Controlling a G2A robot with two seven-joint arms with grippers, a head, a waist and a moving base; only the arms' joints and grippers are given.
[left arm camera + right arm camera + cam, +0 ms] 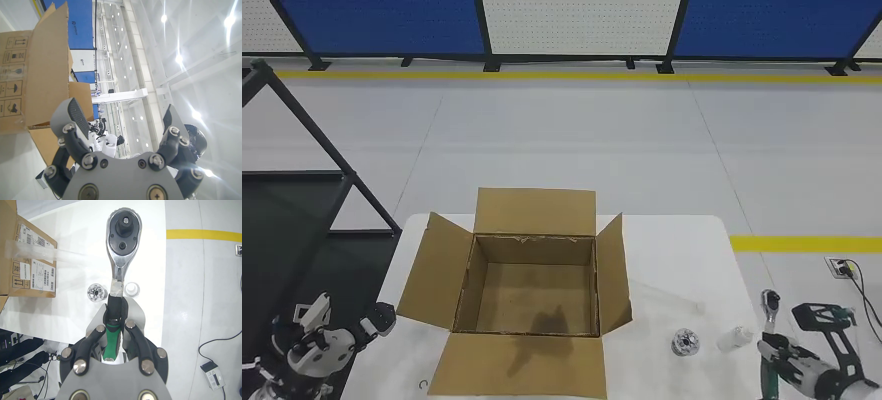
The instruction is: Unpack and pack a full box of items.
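Evidently the right gripper (115, 308) is pinching the ratchet wrench (123, 237) on the black neck of its handle, just ahead of the green grip. The chrome head sticks straight out beyond the fingers. That hold keeps the heavy end forward and in plain sight of the wrist camera, which should make it easy to aim. It hangs over the table (672, 250) near the front right corner.

Just under the wrench two small pieces sit on the surface: a metal socket (96, 293) and a little white bottle (132, 289), near each other but apart. A clear strip or tube (I can't tell which) (37, 251) lies between them and the box.

The cardboard box (537, 212) stands in the middle of the table with all four flaps folded out, and its floor looks bare, so items can pass freely.

Off the front left corner, the left gripper (124, 117) waits with fingers spread wide, holding nothing, tipped up beside a flap.
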